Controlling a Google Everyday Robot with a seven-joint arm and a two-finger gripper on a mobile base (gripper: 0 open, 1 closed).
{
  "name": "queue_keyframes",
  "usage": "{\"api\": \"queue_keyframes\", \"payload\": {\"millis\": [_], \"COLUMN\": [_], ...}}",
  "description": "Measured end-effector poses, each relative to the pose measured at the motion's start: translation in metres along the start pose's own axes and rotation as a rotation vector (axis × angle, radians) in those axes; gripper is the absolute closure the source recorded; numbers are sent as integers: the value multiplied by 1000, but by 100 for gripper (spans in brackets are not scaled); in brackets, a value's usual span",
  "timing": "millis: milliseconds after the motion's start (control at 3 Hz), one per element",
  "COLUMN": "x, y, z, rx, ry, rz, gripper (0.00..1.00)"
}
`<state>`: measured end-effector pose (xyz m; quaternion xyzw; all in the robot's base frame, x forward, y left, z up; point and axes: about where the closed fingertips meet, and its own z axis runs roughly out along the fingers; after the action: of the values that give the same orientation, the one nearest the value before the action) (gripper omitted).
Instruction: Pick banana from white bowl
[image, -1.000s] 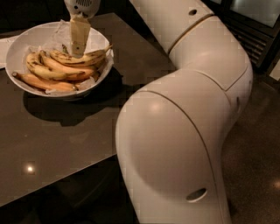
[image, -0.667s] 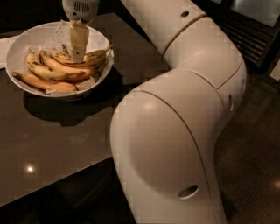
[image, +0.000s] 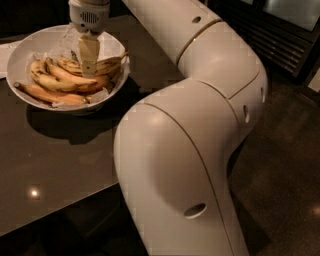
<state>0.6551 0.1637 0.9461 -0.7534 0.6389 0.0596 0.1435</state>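
White bowl: sits on the dark glossy table at about ten o'clock from where I stand, lined with crumpled paper and heaped with bananas.
Banana: the long speckled one lies along the bowl's two o'clock side, its thin stem poking out over the rim toward two o'clock.
Neighbours: a plumper orange banana lies along the six o'clock edge, and paler yellow bananas are packed in between, right against the speckled one.
Gripper: hangs straight down at eleven o'clock, its tip among the fruit, on or just beside the speckled banana's middle.
Grip: I cannot tell whether it is open or closed, or whether it has hold of anything.
Arm: big and white, filling the view from five o'clock upward.
Risk, wrong fruit: the bananas lie so tight that a close here could catch a pale neighbour as well, or instead.
Risk, slip: the skin is smooth and curved, so an off-centre grab would likely let the banana swing and slide out on the lift.
Risk, bowl: pushing down too far could bruise the fruit or tip the shallow bowl, and the paper might come up too.
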Motion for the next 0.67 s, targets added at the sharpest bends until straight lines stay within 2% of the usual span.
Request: {"api": "queue_keyframes", "payload": {"millis": [333, 667], "x": [2, 4], "y": [-3, -7], "z": [11, 21], "rx": [-17, -35], "ry": [12, 14], "rz": [9, 20], "gripper": [34, 34]}}
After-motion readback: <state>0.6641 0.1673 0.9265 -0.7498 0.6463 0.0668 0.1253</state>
